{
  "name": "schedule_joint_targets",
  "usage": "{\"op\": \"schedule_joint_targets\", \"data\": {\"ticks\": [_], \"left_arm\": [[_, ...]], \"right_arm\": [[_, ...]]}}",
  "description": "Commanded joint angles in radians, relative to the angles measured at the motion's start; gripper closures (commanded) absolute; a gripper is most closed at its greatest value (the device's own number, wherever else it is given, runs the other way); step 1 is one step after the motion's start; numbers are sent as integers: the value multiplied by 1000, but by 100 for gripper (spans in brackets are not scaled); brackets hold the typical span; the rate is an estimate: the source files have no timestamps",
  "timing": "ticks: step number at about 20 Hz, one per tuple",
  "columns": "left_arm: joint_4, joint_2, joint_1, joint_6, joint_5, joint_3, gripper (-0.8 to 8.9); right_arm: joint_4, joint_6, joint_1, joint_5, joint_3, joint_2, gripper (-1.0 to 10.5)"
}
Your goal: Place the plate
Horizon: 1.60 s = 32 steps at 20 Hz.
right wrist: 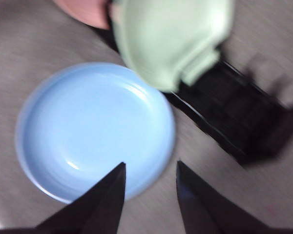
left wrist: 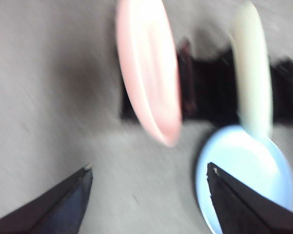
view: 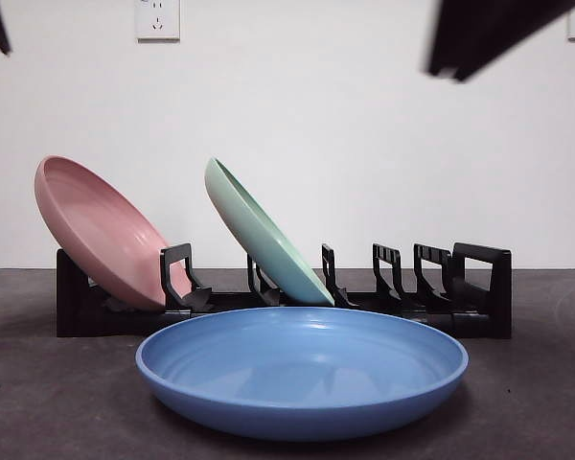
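A blue plate (view: 302,369) lies flat on the dark table in front of a black dish rack (view: 460,287). It also shows in the left wrist view (left wrist: 249,170) and the right wrist view (right wrist: 93,129). A pink plate (view: 101,230) leans in the rack's left end and a green plate (view: 264,235) leans in a middle slot. My right gripper (right wrist: 150,168) hovers open above the blue plate's rim, holding nothing; it appears as a blurred dark shape (view: 484,34) at the top right. My left gripper (left wrist: 149,170) is open and empty, off to the pink plate's side.
Several free slots (view: 412,278) stand at the rack's right end. A white wall with power sockets (view: 157,19) rises behind the rack. Bare table (view: 48,402) lies to both sides of the blue plate.
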Motion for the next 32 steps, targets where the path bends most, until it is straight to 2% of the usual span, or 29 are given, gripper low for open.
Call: {"op": "schedule_joint_targets", "data": {"ticks": [1, 6, 10, 13, 16, 24, 25, 28, 32], "left_arm": [[4, 137, -55, -5, -113, 124, 439], [-26, 417, -176, -5, -347, 312, 440], [-10, 530, -217, -5, -505, 346, 444], [21, 549, -218, -6, -533, 346, 458], [59, 549, -218, -6, -534, 346, 601], [56, 595, -216, -5, -534, 346, 601], [57, 597, -216, -5, -534, 346, 620], [57, 597, -216, 2, -534, 346, 805], [53, 593, -216, 40, -534, 356, 806]], "right_arm": [[-55, 26, -27, 34, 10, -40, 779], [-111, 57, -82, 48, 10, -168, 779], [-125, 81, -87, 55, 10, -260, 779], [-146, 83, -87, 94, 10, -313, 779], [-175, 100, -87, 122, 10, -353, 780], [-214, 126, -87, 132, 10, -403, 780], [-220, 127, -87, 143, 10, -403, 780], [-241, 135, -87, 145, 10, -403, 780], [-243, 148, -87, 145, 10, -403, 780]]}}
